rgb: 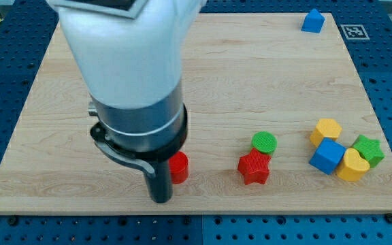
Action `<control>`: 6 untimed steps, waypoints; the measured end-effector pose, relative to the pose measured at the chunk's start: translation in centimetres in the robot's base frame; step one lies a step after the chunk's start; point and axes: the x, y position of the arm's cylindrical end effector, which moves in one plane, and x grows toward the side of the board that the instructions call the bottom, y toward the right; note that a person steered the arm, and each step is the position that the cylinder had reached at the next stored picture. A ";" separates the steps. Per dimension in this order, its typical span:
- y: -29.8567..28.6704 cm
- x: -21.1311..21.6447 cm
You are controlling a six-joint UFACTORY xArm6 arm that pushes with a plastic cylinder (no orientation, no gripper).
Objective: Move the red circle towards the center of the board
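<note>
My tip touching red circle, just at its lower left; bare rod, grasping nothing. Red circle left of red star. Step: push starting. Next: shove up-right toward board center.

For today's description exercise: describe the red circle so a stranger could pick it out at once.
Start at the wooden board and follow its bottom edge toward the view's left, to the big white arm. The red circle sits just right of my tip, partly hidden. Unlike the red star, its outline is smooth and round.
</note>
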 end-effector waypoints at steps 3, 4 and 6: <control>0.4 -0.6; 0.7 -2.0; 2.5 -4.8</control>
